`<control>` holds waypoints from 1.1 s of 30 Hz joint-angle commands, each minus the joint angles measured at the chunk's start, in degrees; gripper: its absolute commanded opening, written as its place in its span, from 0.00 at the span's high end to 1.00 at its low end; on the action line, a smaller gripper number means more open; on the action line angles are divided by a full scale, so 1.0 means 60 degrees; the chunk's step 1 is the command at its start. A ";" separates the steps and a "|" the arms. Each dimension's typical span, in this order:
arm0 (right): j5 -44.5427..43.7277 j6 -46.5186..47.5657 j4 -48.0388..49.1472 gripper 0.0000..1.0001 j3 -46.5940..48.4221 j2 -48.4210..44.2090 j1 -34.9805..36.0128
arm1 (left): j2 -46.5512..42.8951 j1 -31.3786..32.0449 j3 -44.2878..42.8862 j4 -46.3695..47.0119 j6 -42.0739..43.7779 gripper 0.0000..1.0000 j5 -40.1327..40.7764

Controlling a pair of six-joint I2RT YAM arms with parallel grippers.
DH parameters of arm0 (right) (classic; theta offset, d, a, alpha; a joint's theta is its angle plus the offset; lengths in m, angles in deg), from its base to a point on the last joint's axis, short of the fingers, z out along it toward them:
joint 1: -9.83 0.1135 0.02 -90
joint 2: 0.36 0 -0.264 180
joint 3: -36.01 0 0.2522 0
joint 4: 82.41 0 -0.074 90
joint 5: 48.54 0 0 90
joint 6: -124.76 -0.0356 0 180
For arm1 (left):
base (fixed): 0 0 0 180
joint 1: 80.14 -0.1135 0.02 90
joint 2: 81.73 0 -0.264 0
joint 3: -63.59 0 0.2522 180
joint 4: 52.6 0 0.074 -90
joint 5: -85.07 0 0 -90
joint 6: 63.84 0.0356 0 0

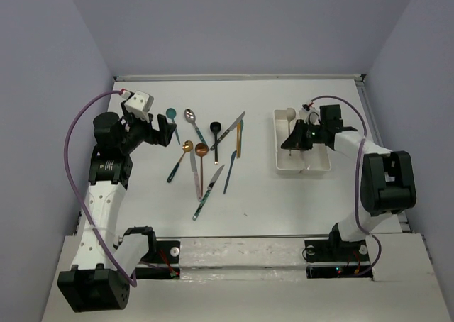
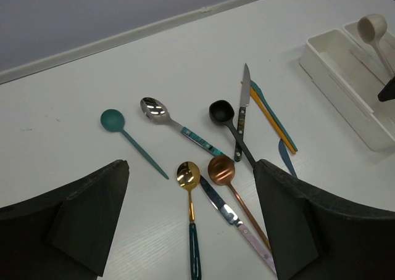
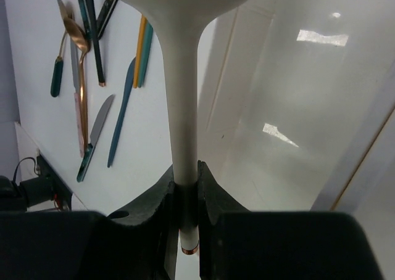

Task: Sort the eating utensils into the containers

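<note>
While R claw (image 3: pixel 185 197) clamps spoon (image 3: pixel 184 101) over tray (image 3: pixel 278 126), early release risks rim bounce; L claw (image 2: pixel 191 187) wide.

Spoons counted: six, namely teal spoon (image 1: pixel 174 123), silver spoon (image 1: pixel 196 125), black spoon (image 1: pixel 216 139), gold spoon (image 1: pixel 179 162), copper spoon (image 1: pixel 202 167) and beige spoon (image 1: pixel 290 114). Knives counted: six, namely black-handled knife (image 1: pixel 228 130), yellow knife (image 3: pixel 141 49), teal knife (image 3: pixel 147 61), blue knife (image 3: pixel 123 107), pink-handled knife (image 2: pixel 229 217) and teal-handled knife (image 3: pixel 95 135). White trays (image 1: pixel 303 171) counted: two, joined side by side, at the right of the table (image 1: pixel 284 201).
</note>
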 commanded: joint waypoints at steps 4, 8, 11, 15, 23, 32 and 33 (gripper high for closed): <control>0.0774 0.1133 -0.0016 1.00 0.0275 -0.2003 0.0351 | 0.0464 0.0630 -0.0379 0.0309 0.0403 0.32 -0.0875; 0.0583 0.1880 -0.0046 1.00 0.0494 -0.2796 0.1494 | 0.1167 0.2329 -0.1243 -0.0188 0.0858 0.30 -0.0125; 0.0350 0.1854 -0.0119 1.00 0.0801 -0.2885 0.1686 | 0.1622 0.2625 -0.2034 -0.0657 0.0931 0.26 -0.0037; -0.2292 0.0975 -0.1604 1.00 0.1707 -0.2084 0.1584 | 0.1477 0.2641 -0.1758 -0.0776 0.1253 0.23 0.0489; -0.4499 0.0212 -0.2360 1.00 0.1872 -0.0792 0.1496 | 0.0846 0.2626 -0.0732 -0.0775 0.1956 0.13 0.1631; -0.5321 0.0065 -0.2301 0.81 0.2017 0.0088 0.1496 | 0.2148 0.2611 -0.0513 -0.1083 0.2337 0.11 0.3097; -0.5263 0.0079 -0.2287 0.79 0.2047 0.0190 0.1496 | 0.2353 0.2582 -0.0440 -0.1025 0.2367 0.11 0.3214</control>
